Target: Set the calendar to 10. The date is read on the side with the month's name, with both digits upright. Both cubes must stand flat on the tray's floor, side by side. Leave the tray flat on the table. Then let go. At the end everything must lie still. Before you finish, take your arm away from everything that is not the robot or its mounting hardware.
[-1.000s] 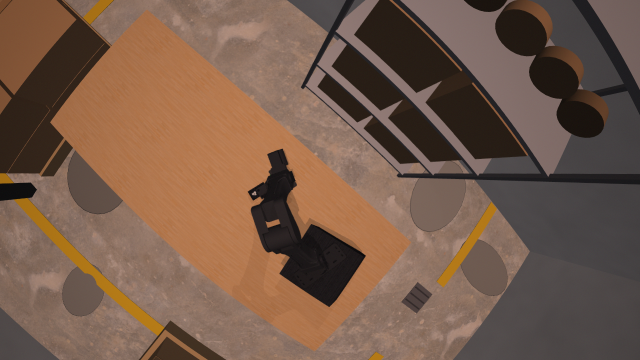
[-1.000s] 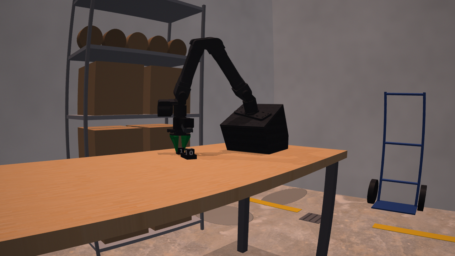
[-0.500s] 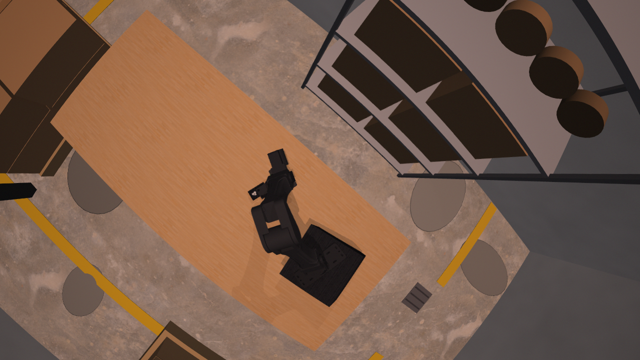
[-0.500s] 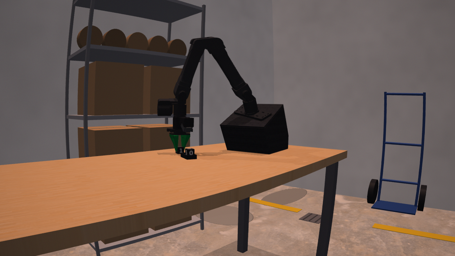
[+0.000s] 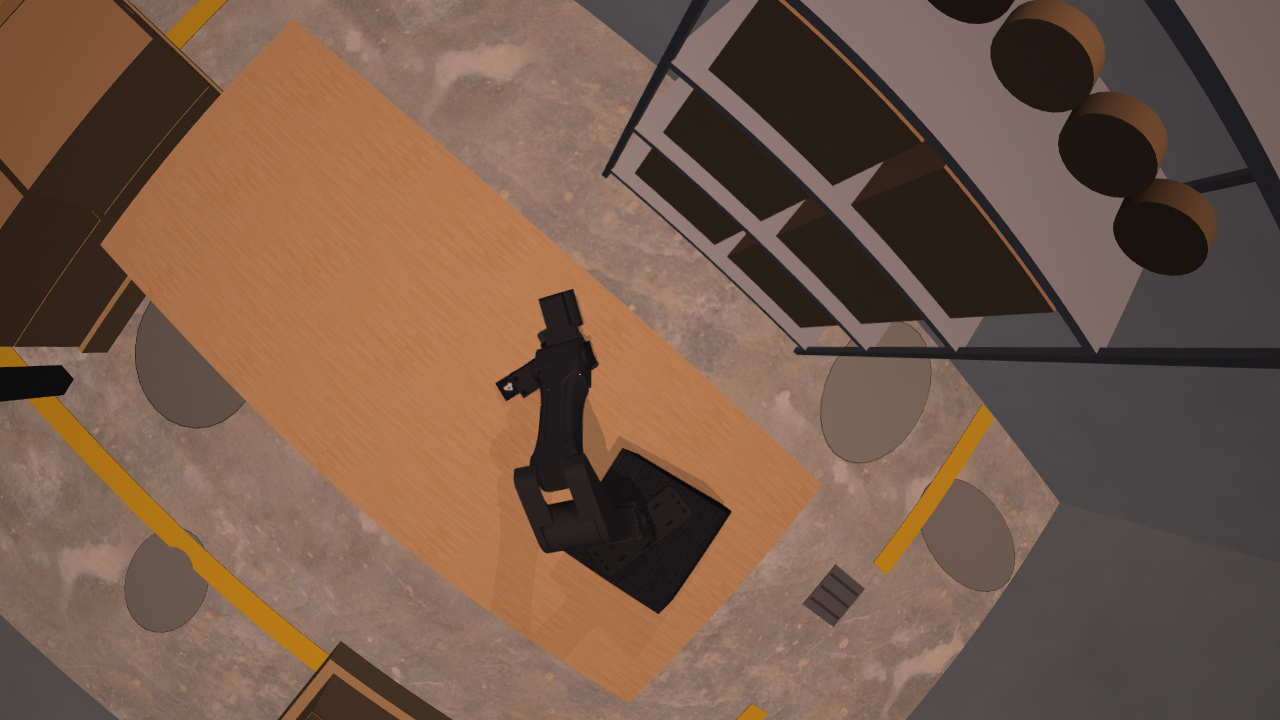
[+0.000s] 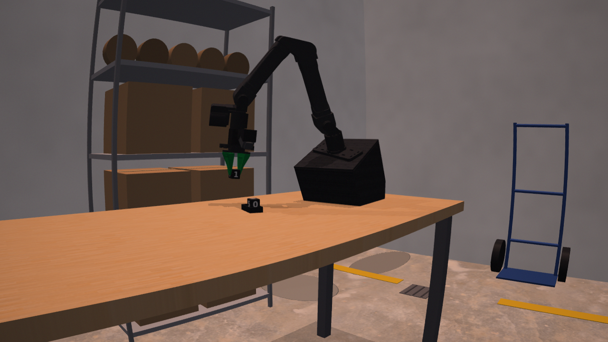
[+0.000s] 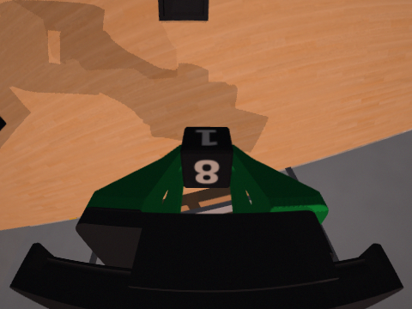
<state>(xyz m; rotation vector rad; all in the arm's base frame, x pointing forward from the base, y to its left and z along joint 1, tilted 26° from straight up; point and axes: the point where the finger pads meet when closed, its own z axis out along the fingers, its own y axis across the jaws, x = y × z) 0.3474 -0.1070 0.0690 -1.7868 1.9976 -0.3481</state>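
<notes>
Wood-grain orange planks form the long table (image 6: pixel 170 251), smooth and matte, on dark square legs over a mottled concrete floor (image 6: pixel 467 314) marked with yellow stripes. Behind the claw stands a grey metal shelf rack (image 6: pixel 114 106) of thin posts and flat boards, holding plain brown cardboard boxes (image 6: pixel 146 118) and a row of round brown drums (image 6: pixel 182 54). Far to the claw's side, by the grey wall, a blue tubular hand truck (image 6: pixel 539 191) stands on two black wheels.

A blocky black pedestal (image 6: pixel 365 178) with a slanted top sits on the table and carries the matte black jointed arm (image 6: pixel 306 72), which rises, bends and reaches down to the claw.

The claw (image 6: pixel 236 166) hangs high over the table, pointing downward. Its two green, wedge-shaped fingers are closed narrowly on a small black number cube (image 7: pixel 206 157), gripping it by two opposite sides. The cube's white digits show: a 1 in the exterior view, an 8 and a 1 in the wrist view.

Below the claw, and a little off to one side, the low black calendar tray (image 6: pixel 252 209) rests flat on the table. In it stands the other black cube (image 6: pixel 254 203), showing a white 0 in the exterior view and a 4 on top.
</notes>
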